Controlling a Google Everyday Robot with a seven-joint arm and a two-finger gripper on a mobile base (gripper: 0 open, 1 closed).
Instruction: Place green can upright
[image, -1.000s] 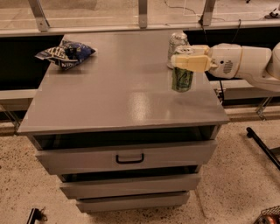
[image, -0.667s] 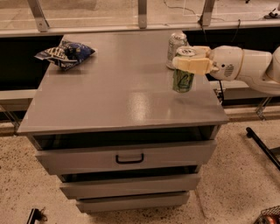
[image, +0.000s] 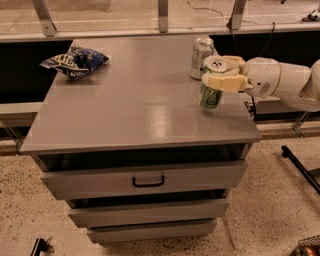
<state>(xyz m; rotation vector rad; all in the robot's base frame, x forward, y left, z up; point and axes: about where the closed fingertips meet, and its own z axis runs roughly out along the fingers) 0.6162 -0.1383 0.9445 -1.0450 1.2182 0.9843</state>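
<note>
Two cans close together toward the back right corner of the grey tabletop (image: 150, 110). Nearer the right edge, green can (image: 210, 98), upright, silver top facing up, base down at the surface; cannot tell whether resting on it or just above. Around its upper part, the open gripper (image: 216, 71), reaching in from beyond the right edge on a white arm (image: 280, 80); cream fingers (image: 222, 82) at the can's sides, jaws wide, not closed onto the can. Just behind and slightly left of it, silver-white can (image: 202, 55), also upright, near the back edge, close to the green can; touching or not, unclear. Far across, at the back left corner, crumpled blue snack bag (image: 75, 61), lying flat, well apart from both cans. Below the front edge, three grey drawers stacked one under another, top drawer (image: 100, 182) with a dark handle (image: 148, 181) at its middle.
</note>
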